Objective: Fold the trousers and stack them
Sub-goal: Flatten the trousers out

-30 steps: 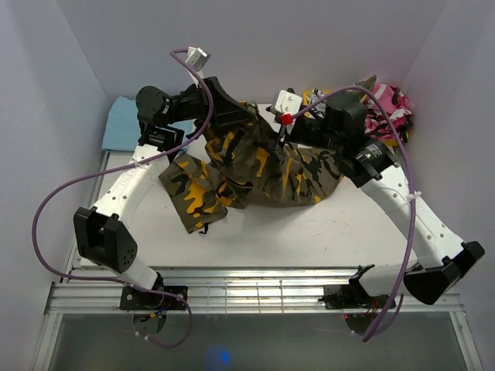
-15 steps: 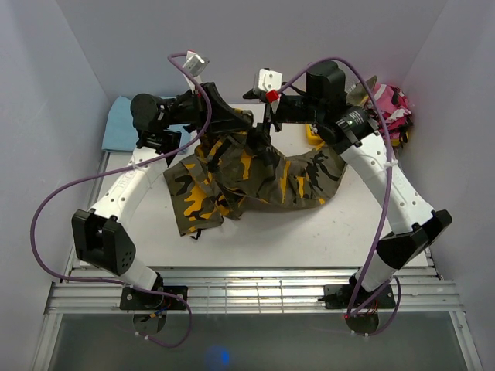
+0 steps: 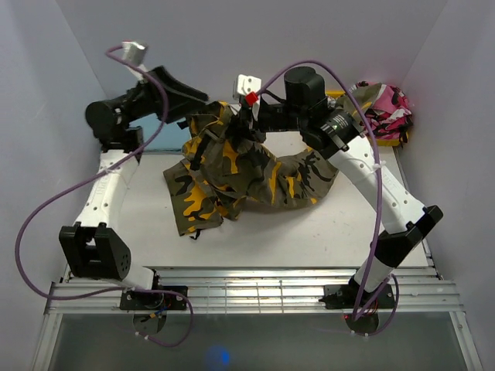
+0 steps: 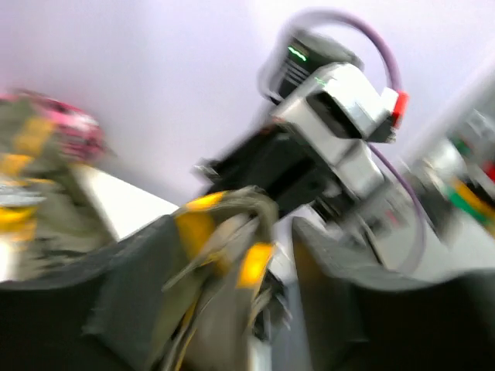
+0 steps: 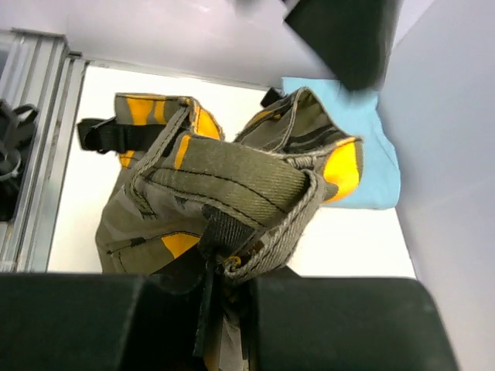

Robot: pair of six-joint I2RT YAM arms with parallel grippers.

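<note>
Trousers point(image 3: 240, 174) lie heaped mid-frame, waistband lifted toward upper centre by the right gripper point(image 5: 224, 274) clamped on it — likely so the legs hang straight. Left gripper point(image 3: 199, 104), upper left, stands parted beside the cloth.

Camouflage on trousers point(image 3: 232, 174): olive green, orange-yellow and black patches. Its strap point(image 5: 108, 135) black. Cloth point(image 5: 371, 166) plain light blue. Garment point(image 3: 387, 108): pink, black, white camouflage. Table point(image 3: 348, 224) white. Cables point(image 3: 378, 209) purple.
</note>
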